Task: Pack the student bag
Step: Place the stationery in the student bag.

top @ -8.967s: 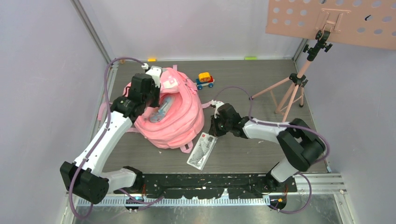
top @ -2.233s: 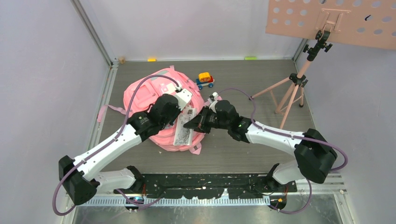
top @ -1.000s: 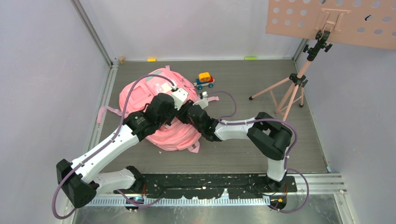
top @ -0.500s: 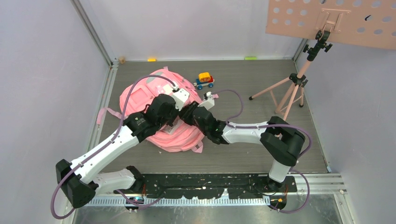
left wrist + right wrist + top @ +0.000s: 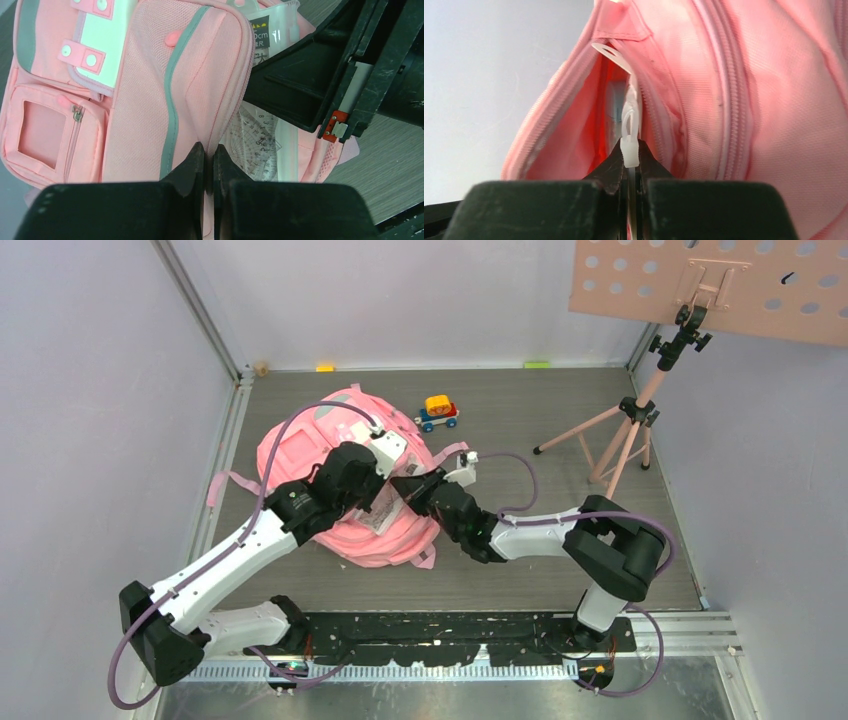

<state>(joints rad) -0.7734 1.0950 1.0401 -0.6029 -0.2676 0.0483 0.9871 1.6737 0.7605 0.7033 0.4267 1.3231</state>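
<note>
The pink student bag [image 5: 300, 455] lies on the table at centre left. My left gripper [image 5: 378, 498] is shut on the fabric edge of the student bag's opening [image 5: 209, 150]. A clear pack of rulers with a protractor [image 5: 257, 145] sits partly inside that opening, also seen from above [image 5: 383, 512]. My right gripper [image 5: 408, 486] is at the bag's right side, shut on the edge of the clear ruler pack. Its black body fills the upper right of the left wrist view [image 5: 320, 75].
A small yellow, red and blue toy car [image 5: 438, 410] stands behind the bag. A pink tripod stand [image 5: 625, 430] with a perforated board [image 5: 710, 285] is at the back right. Walls close in the left, back and right sides.
The clear ruler pack went from the table into the bag's opening. Over the last second my right gripper drew back to the right along the bag; my left gripper stayed shut on the fabric.
</note>
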